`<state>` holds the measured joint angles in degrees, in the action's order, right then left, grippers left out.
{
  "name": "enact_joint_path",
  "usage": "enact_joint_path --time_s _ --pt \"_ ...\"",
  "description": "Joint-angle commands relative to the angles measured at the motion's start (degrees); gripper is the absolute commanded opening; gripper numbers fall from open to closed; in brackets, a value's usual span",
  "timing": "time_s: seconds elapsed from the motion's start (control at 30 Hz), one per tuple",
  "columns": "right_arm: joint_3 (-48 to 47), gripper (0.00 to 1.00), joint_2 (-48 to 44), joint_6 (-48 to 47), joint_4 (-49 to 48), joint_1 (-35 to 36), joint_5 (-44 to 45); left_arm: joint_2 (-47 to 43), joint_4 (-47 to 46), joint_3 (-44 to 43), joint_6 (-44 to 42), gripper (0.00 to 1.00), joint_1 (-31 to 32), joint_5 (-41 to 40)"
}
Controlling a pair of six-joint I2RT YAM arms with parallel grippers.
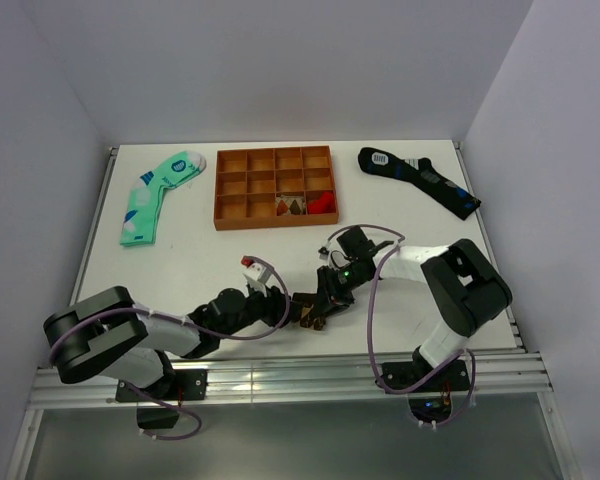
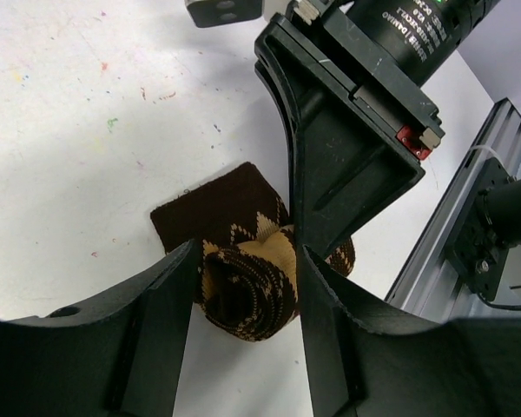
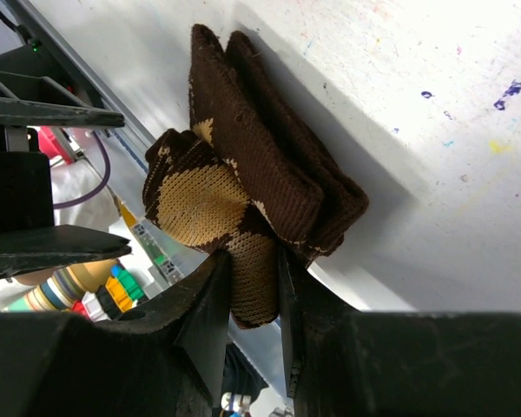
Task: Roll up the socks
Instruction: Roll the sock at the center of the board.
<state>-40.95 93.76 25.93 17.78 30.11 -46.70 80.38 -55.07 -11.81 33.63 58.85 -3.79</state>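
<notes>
The brown argyle socks [image 1: 308,312] lie near the table's front edge, between my two grippers. In the left wrist view they form a tight roll [image 2: 243,295] with the dark cuff end flat on the table behind it. My left gripper [image 2: 247,252] straddles the roll, and neither finger presses its sides. It shows in the top view [image 1: 292,305] left of the socks. My right gripper [image 3: 253,256] is shut on a tan fold of the socks [image 3: 269,174], with the dark cuff layers stacked above. It reaches in from the right [image 1: 325,298].
An orange compartment tray [image 1: 275,187] stands at the back middle. A mint-green sock [image 1: 155,195] lies at the back left and a black-navy sock [image 1: 420,180] at the back right. The aluminium rail [image 1: 280,375] runs just in front of the socks.
</notes>
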Motion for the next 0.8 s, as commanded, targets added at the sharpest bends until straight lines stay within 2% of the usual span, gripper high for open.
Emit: enact_joint_path --time_s 0.0,0.77 --pt "-0.80 0.31 1.78 -2.55 4.19 -0.40 4.95 1.18 -5.57 0.30 -1.19 0.55 0.30 2.38" --pt "-1.15 0.31 2.13 -2.73 4.28 -0.49 6.09 9.44 -9.88 -1.99 -1.20 0.52 0.30 7.66"
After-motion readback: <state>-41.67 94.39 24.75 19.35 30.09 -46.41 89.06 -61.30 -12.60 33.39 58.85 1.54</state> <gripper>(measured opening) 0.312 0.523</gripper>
